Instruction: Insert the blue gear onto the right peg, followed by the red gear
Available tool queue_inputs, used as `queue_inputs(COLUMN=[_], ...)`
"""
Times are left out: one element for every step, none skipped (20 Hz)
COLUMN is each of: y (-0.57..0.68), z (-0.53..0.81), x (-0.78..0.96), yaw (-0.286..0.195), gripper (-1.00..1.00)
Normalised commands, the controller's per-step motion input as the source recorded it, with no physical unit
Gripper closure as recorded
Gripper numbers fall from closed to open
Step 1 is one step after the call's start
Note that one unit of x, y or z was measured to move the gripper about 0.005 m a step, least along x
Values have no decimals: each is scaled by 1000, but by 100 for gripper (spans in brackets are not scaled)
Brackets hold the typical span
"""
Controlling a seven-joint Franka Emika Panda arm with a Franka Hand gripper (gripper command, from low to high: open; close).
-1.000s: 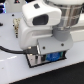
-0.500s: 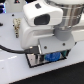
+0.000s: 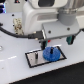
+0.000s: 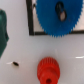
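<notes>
Since half a second ago we see the arm lifted off the blue gear (image 3: 50, 53), which lies flat on the plate (image 3: 32, 60), presumably seated; red gear (image 4: 48, 69) waits on the surface, claw open.

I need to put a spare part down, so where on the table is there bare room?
In the wrist view, the white table is bare between the grey plate, the red gear and a dark green object. In the exterior view, bare table lies before the plate. The plate, under the blue gear, is crowded.
</notes>
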Motion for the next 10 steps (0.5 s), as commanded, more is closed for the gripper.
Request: queue_inputs(y=[180,200,183,149,126,83,43,11,0,0], z=[60,0,0,-11,-71,-146,-197,-251,-303,-323], x=[-620,-620,-614,-603,-589,-577,-560,-526,-503,-491], yaw=[0,0,0,0,0,0,0,0,0,0], gripper=[-100,-100,-100,-100,-100,-100,-100,-100,-100,-100])
